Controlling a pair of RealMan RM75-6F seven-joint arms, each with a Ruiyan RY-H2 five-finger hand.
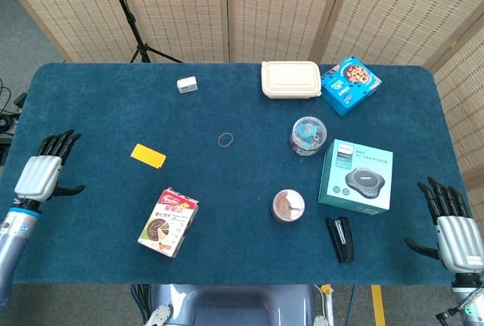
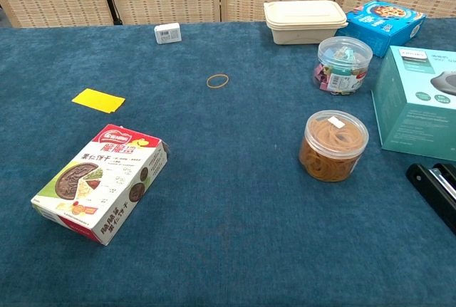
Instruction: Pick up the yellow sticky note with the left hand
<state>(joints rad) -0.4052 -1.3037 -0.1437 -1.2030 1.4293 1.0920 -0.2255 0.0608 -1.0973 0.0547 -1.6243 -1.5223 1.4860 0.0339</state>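
The yellow sticky note [image 1: 147,155] lies flat on the blue table [image 1: 98,99], left of centre; the chest view shows the sticky note [image 2: 97,100] at the left too. My left hand [image 1: 44,172] hovers over the table's left edge, well to the left of the note, with fingers spread and nothing in it. My right hand [image 1: 451,228] hangs off the table's right front corner, fingers apart and empty. Neither hand shows in the chest view.
A snack box [image 1: 169,221] lies in front of the note. A rubber band [image 1: 226,140] and a small white box [image 1: 187,84] sit further back. Two round jars [image 1: 288,206], a teal box [image 1: 357,176], a stapler [image 1: 341,238], a beige lunch box [image 1: 290,80] and a blue box [image 1: 349,84] fill the right half.
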